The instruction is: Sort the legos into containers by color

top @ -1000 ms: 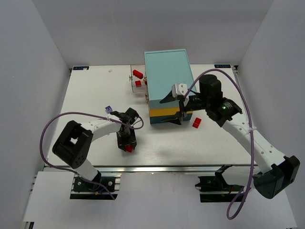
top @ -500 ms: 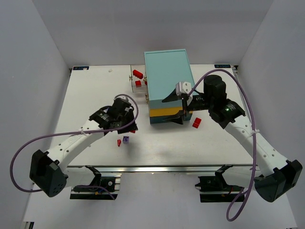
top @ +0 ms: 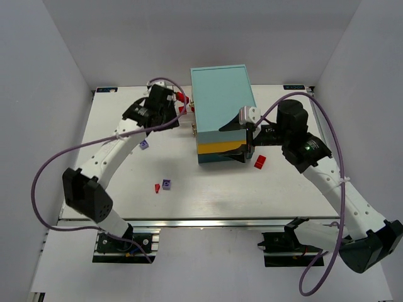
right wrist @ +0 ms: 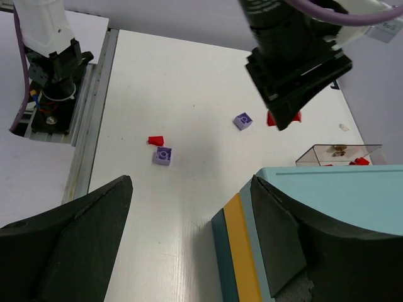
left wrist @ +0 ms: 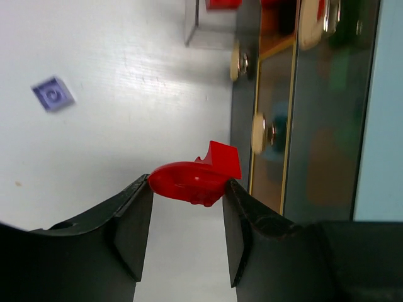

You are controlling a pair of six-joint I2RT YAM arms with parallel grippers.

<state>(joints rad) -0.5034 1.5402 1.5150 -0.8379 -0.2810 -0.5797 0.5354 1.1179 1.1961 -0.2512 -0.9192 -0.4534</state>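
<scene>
The white surface (top: pixel 113 189) carries a boxy cabinet (top: pixel 220 94) of light teal, yellow and darker teal layers toward its far middle, with a clear drawer (right wrist: pixel 340 153) just beside the cabinet's left side. Loose on the surface lie a purple brick (top: pixel 144 144) left of the cabinet and a second purple brick (top: pixel 166 184) nearer the front, with a small red piece (top: pixel 157 187) just beside it. A red brick (top: pixel 259 162) lies near the cabinet's front right corner.

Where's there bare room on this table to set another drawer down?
The near strip of the table, from the purple lego rightward past the red lego, is bare. So is the far right corner beside the cabinet. Crowded: left of the cabinet, where the left claw holds a red piece by the clear drawer.
</scene>
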